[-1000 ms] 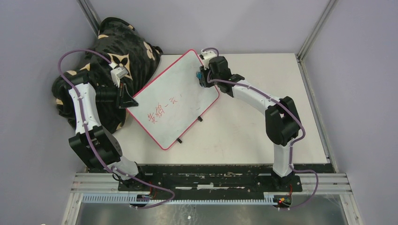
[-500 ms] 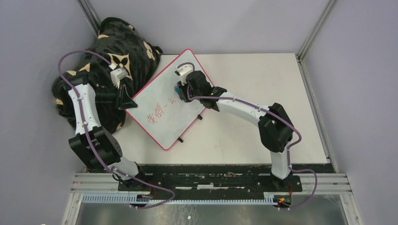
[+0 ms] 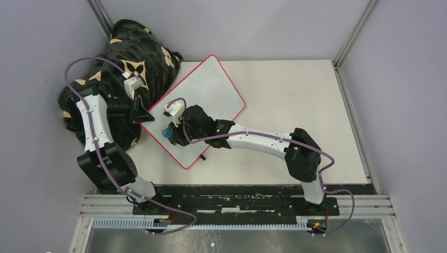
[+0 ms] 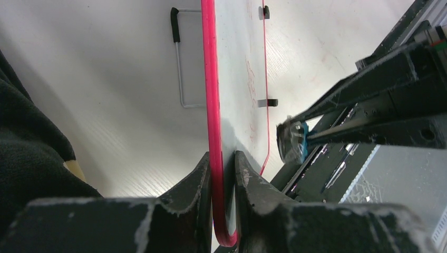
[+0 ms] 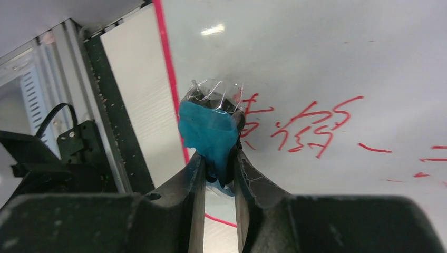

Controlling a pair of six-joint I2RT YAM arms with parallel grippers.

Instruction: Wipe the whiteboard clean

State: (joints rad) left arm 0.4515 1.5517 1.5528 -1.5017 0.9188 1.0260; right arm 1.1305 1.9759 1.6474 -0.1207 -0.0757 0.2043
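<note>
Whiteboard (image 3: 216, 87) position: diagonal across the left half of the bench (image 3: 295, 105), toward the far left corner, with one corner pointing at the near edge. The left gripper (image 4: 222, 167) is clenched on the red rim (image 4: 211, 79) at the board's left-hand corner, one finger on each face. The likely purpose is to anchor the board against the sideways push of wiping. The left arm (image 3: 92, 126) is folded along the left edge, above the dark patterned fabric (image 3: 132, 47).

The right gripper (image 5: 219, 166) grasps the blue eraser (image 5: 208, 132) between both fingers, with its wrapped end just beside the red handwriting (image 5: 305, 126). The right arm (image 3: 258, 139) reaches low from its base at the near edge, sharply bent at the elbow, with the wrist over the board's near-left part. Contact between eraser and surface cannot be confirmed. The writing is not yet wiped off.
</note>
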